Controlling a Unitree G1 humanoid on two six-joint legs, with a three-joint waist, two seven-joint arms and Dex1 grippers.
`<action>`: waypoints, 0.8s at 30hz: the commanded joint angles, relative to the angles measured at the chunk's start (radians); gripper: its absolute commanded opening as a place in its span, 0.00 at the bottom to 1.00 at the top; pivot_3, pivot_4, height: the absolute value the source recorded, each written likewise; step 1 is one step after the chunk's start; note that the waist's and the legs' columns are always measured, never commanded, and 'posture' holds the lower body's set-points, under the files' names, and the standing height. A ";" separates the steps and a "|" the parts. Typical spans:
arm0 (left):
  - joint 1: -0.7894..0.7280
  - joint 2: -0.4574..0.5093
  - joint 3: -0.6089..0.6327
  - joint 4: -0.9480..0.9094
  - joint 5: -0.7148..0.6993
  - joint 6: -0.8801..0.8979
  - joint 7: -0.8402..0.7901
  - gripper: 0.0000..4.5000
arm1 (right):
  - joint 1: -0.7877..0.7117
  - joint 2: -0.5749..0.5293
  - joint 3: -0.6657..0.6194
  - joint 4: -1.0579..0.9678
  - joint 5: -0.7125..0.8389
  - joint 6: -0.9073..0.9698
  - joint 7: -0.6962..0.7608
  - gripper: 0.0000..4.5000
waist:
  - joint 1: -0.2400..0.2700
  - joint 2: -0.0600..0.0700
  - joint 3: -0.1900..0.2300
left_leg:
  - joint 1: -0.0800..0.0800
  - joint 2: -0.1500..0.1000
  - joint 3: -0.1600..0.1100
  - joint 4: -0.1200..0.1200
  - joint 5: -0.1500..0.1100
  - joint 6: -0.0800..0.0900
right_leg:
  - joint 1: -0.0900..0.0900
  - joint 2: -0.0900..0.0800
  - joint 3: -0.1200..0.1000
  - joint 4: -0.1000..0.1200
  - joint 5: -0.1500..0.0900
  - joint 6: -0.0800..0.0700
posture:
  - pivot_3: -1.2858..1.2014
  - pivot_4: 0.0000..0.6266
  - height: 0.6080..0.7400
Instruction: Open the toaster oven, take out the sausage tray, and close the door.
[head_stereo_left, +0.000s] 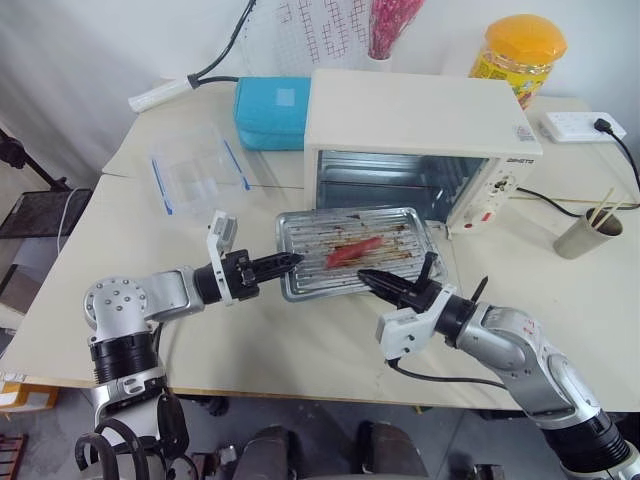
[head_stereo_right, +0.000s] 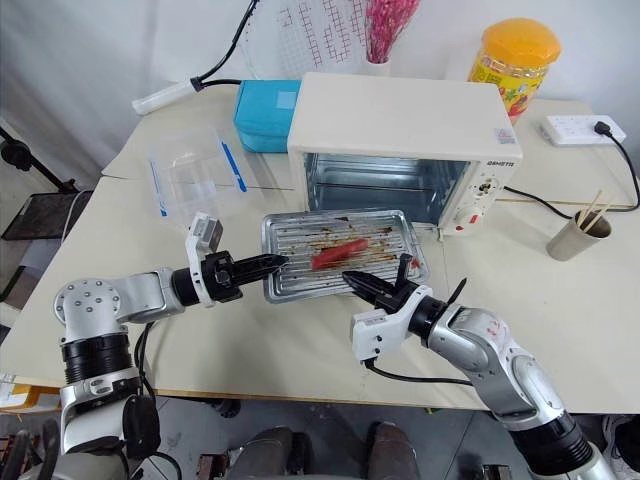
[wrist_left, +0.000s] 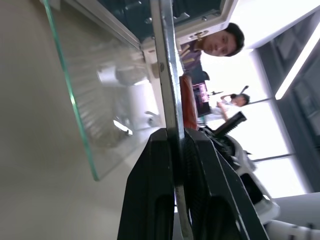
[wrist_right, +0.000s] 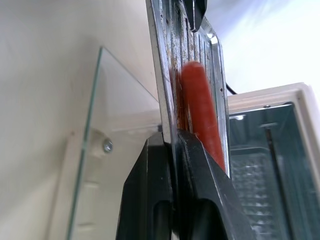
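Note:
The cream-white toaster oven (head_stereo_left: 420, 125) stands at the back of the table with its inside showing. Its glass door (wrist_left: 95, 100) lies folded down flat in front of it, under the tray. The silver sausage tray (head_stereo_left: 310, 280), with one red sausage (head_stereo_left: 353, 251) on its stained ribbed bottom, is out of the oven, over the door. My left gripper (head_stereo_left: 292, 262) is shut on the tray's left rim. My right gripper (head_stereo_left: 368, 277) is shut on the tray's near rim, close to the sausage (wrist_right: 200, 105).
A teal box (head_stereo_left: 270, 112) and a clear plastic container (head_stereo_left: 200, 165) with blue clips sit to the left of the oven. A yellow-lidded jar (head_stereo_left: 520, 55), a power strip (head_stereo_left: 575, 127) and a cup of sticks (head_stereo_left: 588, 235) are to the right. A person (wrist_left: 220, 42) is behind me.

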 joint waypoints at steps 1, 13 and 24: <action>-0.004 0.008 0.071 0.033 -0.172 0.007 0.129 0.02 | 0.016 -0.024 -0.055 -0.032 0.073 -0.002 0.027 0.23 | 0.000 0.000 0.000 | 0.000 0.000 0.000 0.000 0.000 0.000 | 0.000 0.000 0.000 0.000 0.000 0.000 | 0.52 0.24 1.00; 0.300 0.062 -0.030 -0.152 -0.686 -0.325 0.522 0.02 | 0.130 -0.132 -0.211 0.021 0.277 -0.134 0.064 0.52 | 0.002 -0.001 0.001 | 0.001 -0.001 -0.003 0.001 0.000 0.000 | 0.002 0.001 0.015 0.000 0.000 0.000 | 0.52 0.24 1.00; 0.635 0.168 0.123 -0.196 -0.686 -0.342 0.302 0.02 | 0.251 -0.195 -0.379 0.303 0.682 -0.126 0.287 0.01 | -0.001 -0.001 0.000 | 0.003 -0.001 0.000 0.000 0.000 0.000 | 0.003 0.002 0.016 -0.002 -0.001 -0.001 | 0.52 0.24 1.00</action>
